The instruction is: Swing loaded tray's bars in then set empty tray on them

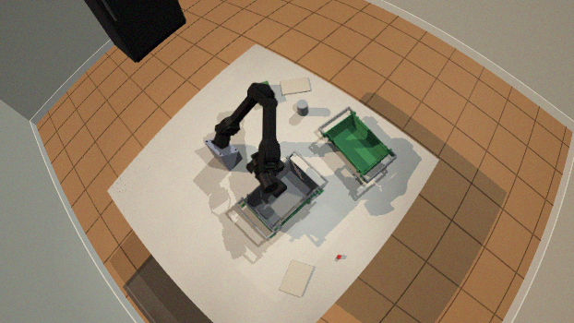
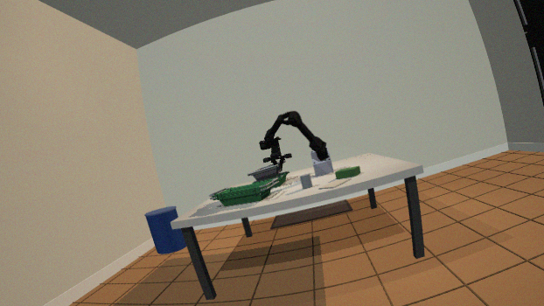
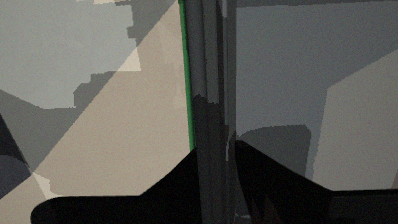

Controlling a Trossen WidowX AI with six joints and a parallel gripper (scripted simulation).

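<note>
My gripper is shut on the near long wall of the grey tray. The grey tray looks empty and is over a green tray, which shows only at its edges. I cannot tell whether the two touch. The inside of that lower tray and any blocks in it are hidden. A wire bar shows at the right end of the stack and another wire bar at its lower left end. Which tray each belongs to is unclear.
Another green tray stands to the right with wire bars at its ends. A grey cylinder, a green block, a small red block and two beige sheets lie around.
</note>
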